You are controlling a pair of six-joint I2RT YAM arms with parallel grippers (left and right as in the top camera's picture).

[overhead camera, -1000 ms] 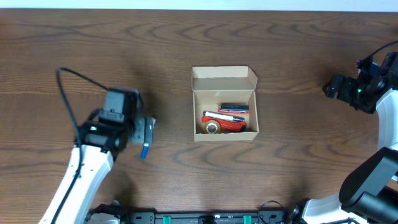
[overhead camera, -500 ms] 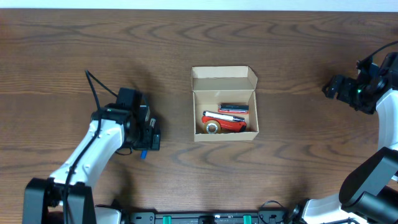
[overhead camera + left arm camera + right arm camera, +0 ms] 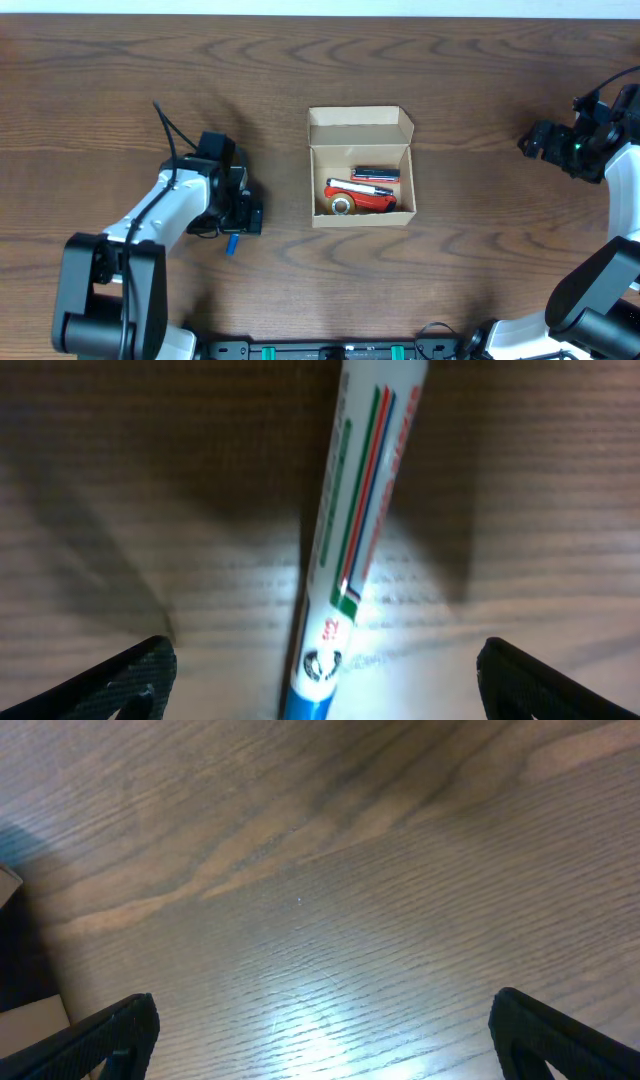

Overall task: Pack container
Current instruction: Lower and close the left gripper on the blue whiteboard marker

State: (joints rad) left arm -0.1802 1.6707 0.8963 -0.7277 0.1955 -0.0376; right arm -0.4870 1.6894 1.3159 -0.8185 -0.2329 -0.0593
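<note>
Moved: the left gripper (image 3: pixel 243 214) has swung in toward the container and now sits over the marker pen (image 3: pixel 352 530).
Left hand: its jaws are spread wide on either side of the pen and hold nothing yet.
Grasp: we centre on the barrel, lower, and close squarely across it.
Box: the container (image 3: pixel 360 118) stands open mid-table, right of the pen and partly filled.
Right hand: the right gripper (image 3: pixel 532 140) is far right, its jaws apart and empty.

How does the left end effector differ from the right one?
The left end effector has a marker between its fingers; the right end effector has only bare table there. The left is nearer the box than the right. Both are open and hold nothing.
</note>
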